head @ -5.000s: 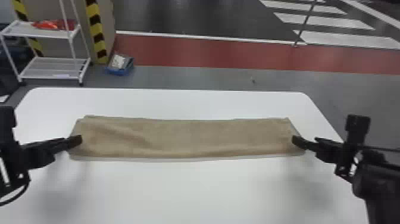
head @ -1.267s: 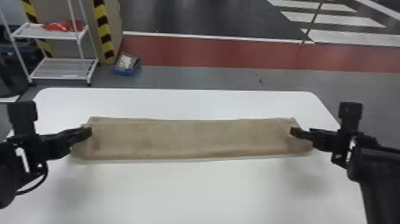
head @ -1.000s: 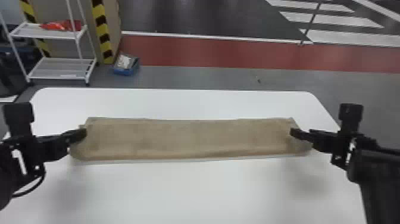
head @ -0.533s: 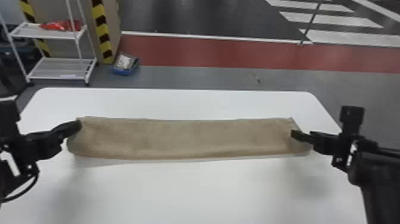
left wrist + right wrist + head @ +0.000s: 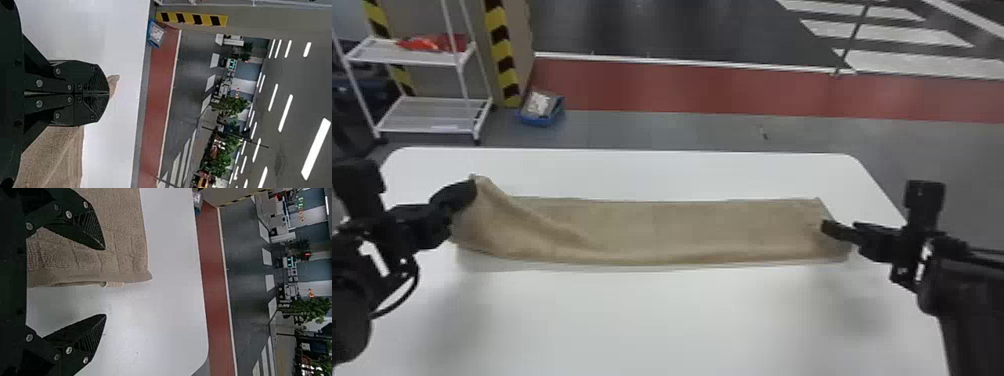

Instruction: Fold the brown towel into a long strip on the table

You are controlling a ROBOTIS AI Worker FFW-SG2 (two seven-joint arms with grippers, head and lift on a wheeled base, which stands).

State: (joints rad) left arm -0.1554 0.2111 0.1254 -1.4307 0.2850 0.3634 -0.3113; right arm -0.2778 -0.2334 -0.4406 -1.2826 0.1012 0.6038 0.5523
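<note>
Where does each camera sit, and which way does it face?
Head view: on the head, facing forward, down at the towel; both arms show.
Left wrist view: on that wrist, facing over the table; left gripper shows.
Right wrist view: likewise on its wrist; right gripper shows.
Both wrist views share the red floor strip.

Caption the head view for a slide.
Left gripper holds up one end of the brown towel; right gripper sits at the other.
</note>
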